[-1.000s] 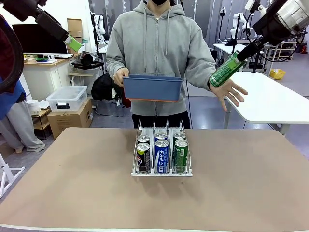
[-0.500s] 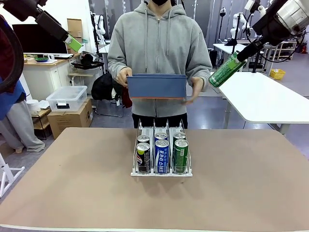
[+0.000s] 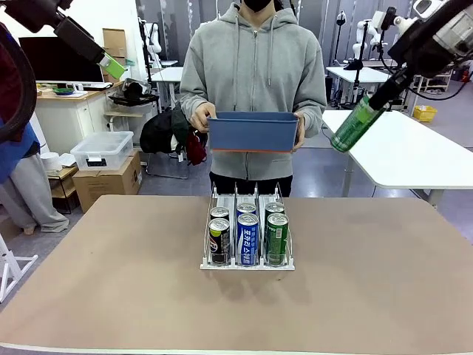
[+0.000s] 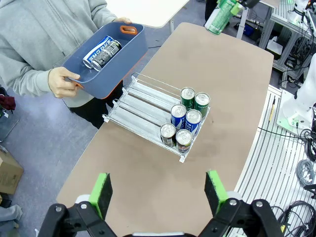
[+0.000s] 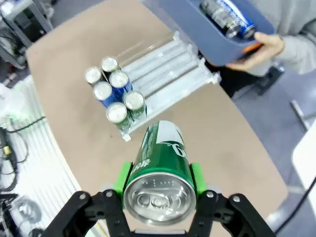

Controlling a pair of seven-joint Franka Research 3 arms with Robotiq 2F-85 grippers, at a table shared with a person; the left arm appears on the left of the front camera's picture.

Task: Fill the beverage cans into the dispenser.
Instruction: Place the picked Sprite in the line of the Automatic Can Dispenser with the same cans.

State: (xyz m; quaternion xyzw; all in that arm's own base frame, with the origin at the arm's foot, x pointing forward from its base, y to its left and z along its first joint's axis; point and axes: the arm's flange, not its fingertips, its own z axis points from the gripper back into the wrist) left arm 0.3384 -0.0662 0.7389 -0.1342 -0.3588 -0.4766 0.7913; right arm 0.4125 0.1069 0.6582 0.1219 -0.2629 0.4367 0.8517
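Right wrist view: a slim green aluminium beverage can [image 5: 160, 148] is pinched in the right gripper [image 5: 159, 178], well apart from the clear-plastic, white-wire dispenser [image 5: 170, 64]. The left gripper [image 4: 158, 191] is spread, empty. During descent, the can may be jammed if tilted, or knocked against the person's blue plastic bin [image 3: 253, 133].

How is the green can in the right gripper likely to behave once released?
The green can is a smooth, round cylinder, pinched across its sides by the right gripper, so it may slip or twist. Laid sideways it would probably roll; upright in a narrow lane of the dispenser it should stand steady.
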